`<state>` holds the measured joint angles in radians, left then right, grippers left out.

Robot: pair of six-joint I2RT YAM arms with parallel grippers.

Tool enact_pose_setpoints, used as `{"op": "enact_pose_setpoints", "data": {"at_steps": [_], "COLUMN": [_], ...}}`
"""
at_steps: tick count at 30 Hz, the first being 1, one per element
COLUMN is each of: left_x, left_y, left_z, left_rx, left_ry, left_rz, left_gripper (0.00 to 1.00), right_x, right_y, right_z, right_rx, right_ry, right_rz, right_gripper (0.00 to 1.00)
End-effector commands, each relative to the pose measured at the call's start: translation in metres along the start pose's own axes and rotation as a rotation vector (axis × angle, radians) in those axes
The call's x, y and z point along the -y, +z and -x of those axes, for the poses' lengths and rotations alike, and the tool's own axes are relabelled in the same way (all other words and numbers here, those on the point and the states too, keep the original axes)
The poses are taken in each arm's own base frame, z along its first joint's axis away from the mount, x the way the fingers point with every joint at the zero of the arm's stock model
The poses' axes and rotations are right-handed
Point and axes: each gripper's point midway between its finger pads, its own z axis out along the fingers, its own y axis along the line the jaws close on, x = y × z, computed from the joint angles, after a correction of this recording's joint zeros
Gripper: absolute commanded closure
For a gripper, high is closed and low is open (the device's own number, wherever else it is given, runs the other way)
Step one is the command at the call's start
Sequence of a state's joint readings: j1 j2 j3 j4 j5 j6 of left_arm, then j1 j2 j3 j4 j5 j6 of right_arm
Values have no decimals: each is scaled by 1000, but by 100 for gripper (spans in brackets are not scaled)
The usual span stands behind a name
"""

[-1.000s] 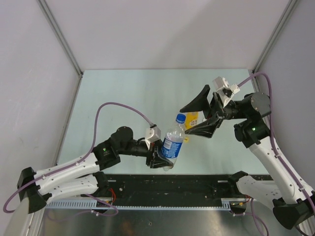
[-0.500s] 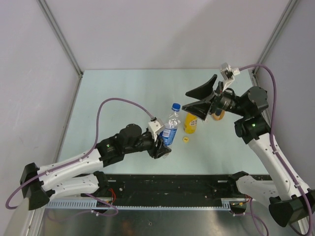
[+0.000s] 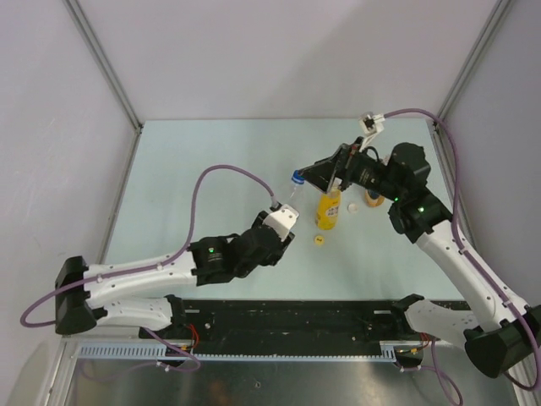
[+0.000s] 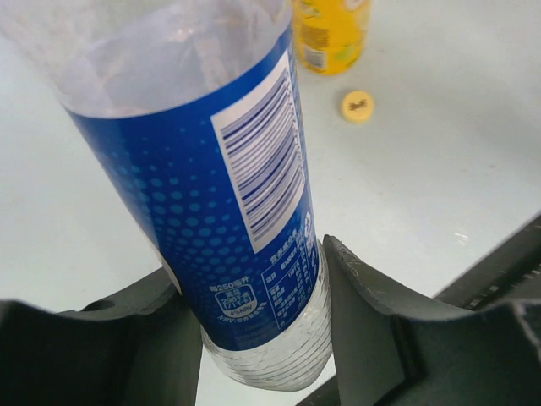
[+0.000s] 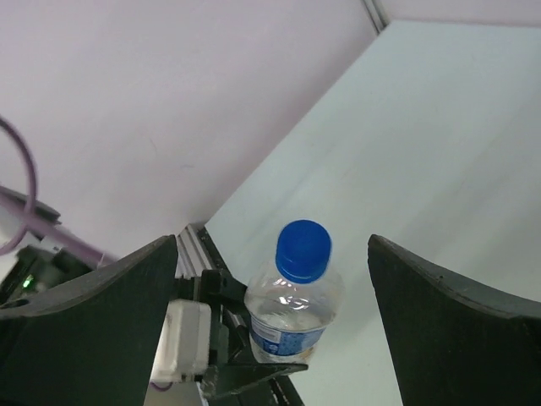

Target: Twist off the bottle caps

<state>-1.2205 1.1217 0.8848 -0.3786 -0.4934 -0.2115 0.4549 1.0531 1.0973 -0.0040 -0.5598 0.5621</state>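
Pale green and ringed by plain white walls (image 3: 254,59), the surface (image 3: 194,169) carries two of the three bottles in its right half. Nearest the arm bases, the left hand (image 4: 258,288) is clamped on the lower body of the clear bottle (image 4: 228,169), a finger pressed to each side of the blue label just above the base. It holds the bottle tipped, neck pointing away towards the other arm, which looks meant to steady it against twisting and to offer up the blue cap (image 5: 304,249), not yet removed. Just beyond lies the yellow cap (image 3: 319,240), loose on the surface near the foot of the upright yellow bottle (image 3: 328,211), so that bottle seems already dealt with. Over it, the right hand (image 5: 270,245) is spread wide and grips nothing. Its fingers flank the blue cap with clear air on both sides, apparently lined up to close on it. Farther back, a whitish cap (image 3: 353,208) rests on the surface beside the orange bottle (image 3: 374,200), which the right arm partly hides.
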Motion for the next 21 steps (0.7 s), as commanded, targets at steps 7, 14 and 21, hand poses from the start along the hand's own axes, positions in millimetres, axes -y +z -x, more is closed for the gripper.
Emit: {"op": "enact_pose_setpoints", "data": {"at_steps": [7, 14, 21], "left_x": [-24, -22, -21], "left_y": [1, 3, 6], "left_z": [13, 16, 17], "left_rx": [-27, -29, -33], "left_ry": [114, 151, 154], "left_rz": [358, 413, 428], "left_gripper": [90, 94, 94], "right_x": [29, 43, 37], "right_y": [23, 27, 29], "right_z": [2, -7, -14], "right_rx": [14, -20, -56], "right_ry": [6, 7, 5], "right_rz": [-277, -350, -317], "right_gripper": [3, 11, 30]}}
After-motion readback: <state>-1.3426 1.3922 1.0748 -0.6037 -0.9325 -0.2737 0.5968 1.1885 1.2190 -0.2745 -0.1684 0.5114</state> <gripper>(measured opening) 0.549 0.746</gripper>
